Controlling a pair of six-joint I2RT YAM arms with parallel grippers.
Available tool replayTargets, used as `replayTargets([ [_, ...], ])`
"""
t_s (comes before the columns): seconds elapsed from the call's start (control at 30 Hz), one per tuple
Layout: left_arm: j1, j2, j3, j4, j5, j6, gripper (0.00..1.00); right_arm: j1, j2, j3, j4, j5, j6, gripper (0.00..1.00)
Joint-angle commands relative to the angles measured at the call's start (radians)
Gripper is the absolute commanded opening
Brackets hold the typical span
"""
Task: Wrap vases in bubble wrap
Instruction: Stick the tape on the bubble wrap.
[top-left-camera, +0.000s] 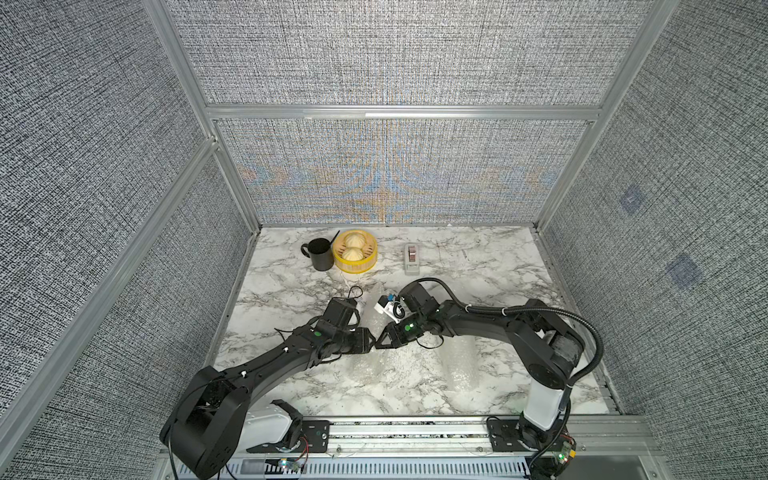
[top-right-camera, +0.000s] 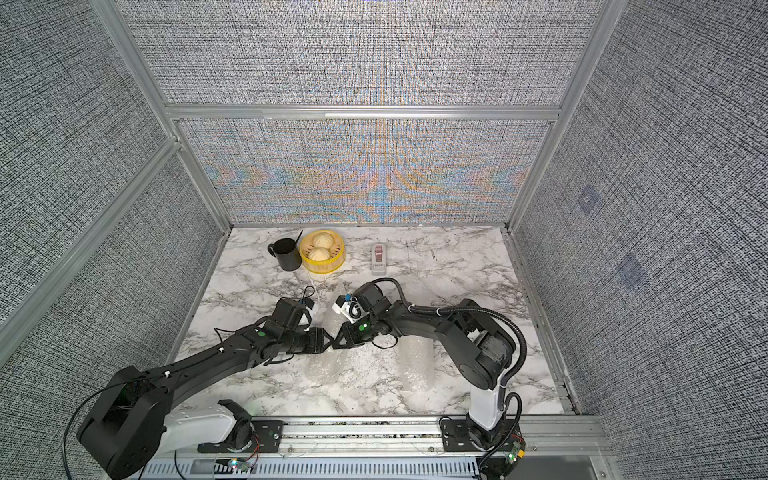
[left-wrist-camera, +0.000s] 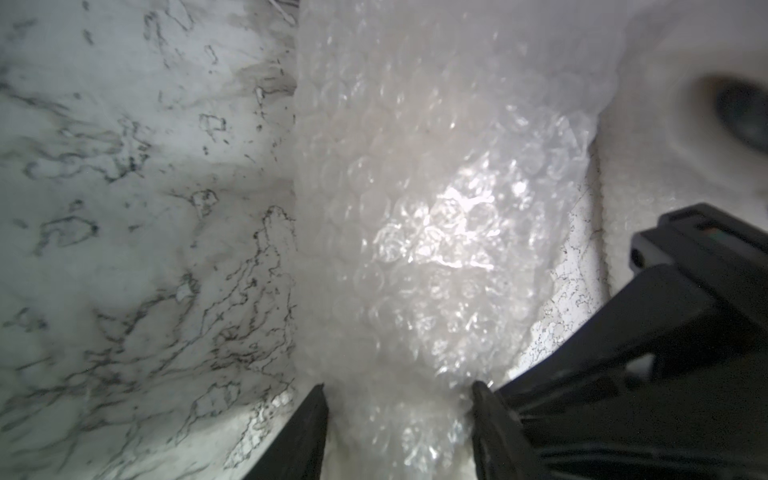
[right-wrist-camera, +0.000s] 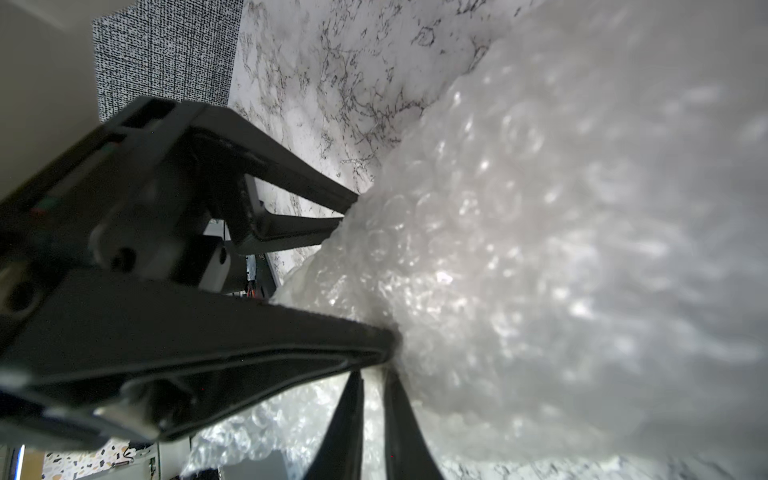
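A long bundle of bubble wrap (top-left-camera: 374, 368) (top-right-camera: 328, 365) lies on the marble table in both top views, running away from me. A second bubble-wrap roll (top-left-camera: 461, 365) lies to its right. My left gripper (top-left-camera: 371, 338) (left-wrist-camera: 399, 415) straddles the middle bundle (left-wrist-camera: 415, 208), and both fingers press its sides. My right gripper (top-left-camera: 380, 344) (right-wrist-camera: 374, 382) meets it tip to tip, its fingers a narrow slit apart at the edge of the wrap (right-wrist-camera: 540, 249). A white fitting (left-wrist-camera: 665, 145) with a dark hole, beside my right gripper, shows in the left wrist view. The wrap hides whatever lies inside the middle bundle.
At the back of the table stand a black mug (top-left-camera: 320, 253), a yellow steamer basket (top-left-camera: 356, 266) holding two buns, and a grey tape dispenser (top-left-camera: 411, 258). Grey fabric walls close in three sides. An aluminium rail (top-left-camera: 415, 434) carrying both arm bases runs along the front.
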Motion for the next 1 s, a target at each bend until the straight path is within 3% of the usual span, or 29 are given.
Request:
replayTargets([
  [0.0,0.001,0.020,-0.011,-0.143,-0.088,0.013,0.54,-0.002,-0.038,0.007,-0.027,0.057,-0.001,0.24],
  [0.33,0.000,0.051,-0.008,-0.133,-0.087,0.020,0.54,-0.002,-0.116,-0.003,-0.192,0.121,-0.059,0.36],
  [0.53,0.000,0.037,-0.007,-0.139,-0.081,0.024,0.54,0.015,-0.110,0.017,-0.168,0.076,-0.013,0.16],
  [0.67,-0.001,0.029,-0.012,-0.135,-0.077,0.017,0.54,0.019,-0.050,0.034,-0.139,0.092,0.004,0.09],
  [0.83,0.000,0.019,-0.012,-0.142,-0.082,0.017,0.54,0.019,-0.008,0.019,-0.135,0.168,-0.011,0.04],
  [0.97,0.000,0.016,-0.009,-0.147,-0.087,0.017,0.54,0.024,0.011,0.016,-0.095,0.156,-0.005,0.02],
])
